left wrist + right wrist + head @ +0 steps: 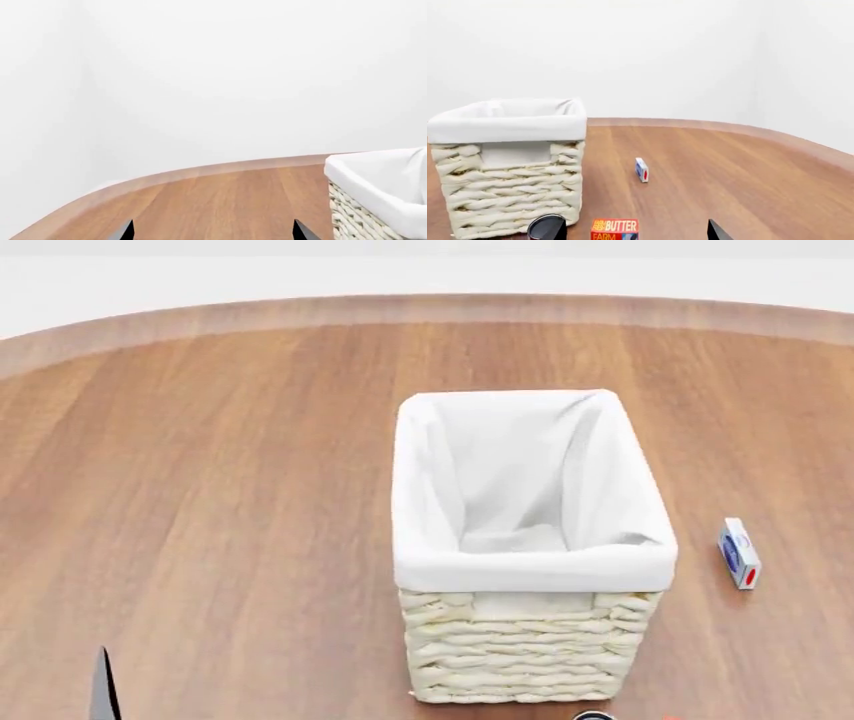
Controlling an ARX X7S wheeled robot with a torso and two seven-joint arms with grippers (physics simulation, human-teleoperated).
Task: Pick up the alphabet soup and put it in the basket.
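Opening stage here, nothing picked up yet. The basket (527, 540) stands mid-frame in the head view, white liner folded over its rim, and it looks bare inside.

The soup can is not clearly on show. At the bottom edge of the right wrist view, a dark round-topped thing (547, 226) sits just beside the basket's front, but I cannot tell what it is. Next to it, a red and orange butter box (614, 230). Further back, a small blue and white box (641, 170) lies well apart from the basket.

The right hand (634, 232) shows two dark fingertips set wide apart, gripping nothing. The left hand (213, 231) reads the same, tips spread, nothing between.

So the step in hand is the search; my judgement is the next move calls for finding the can low and near the robot.

Room to move: the worktop (200, 490) runs bare on the left of the head view, curved rim across the top.
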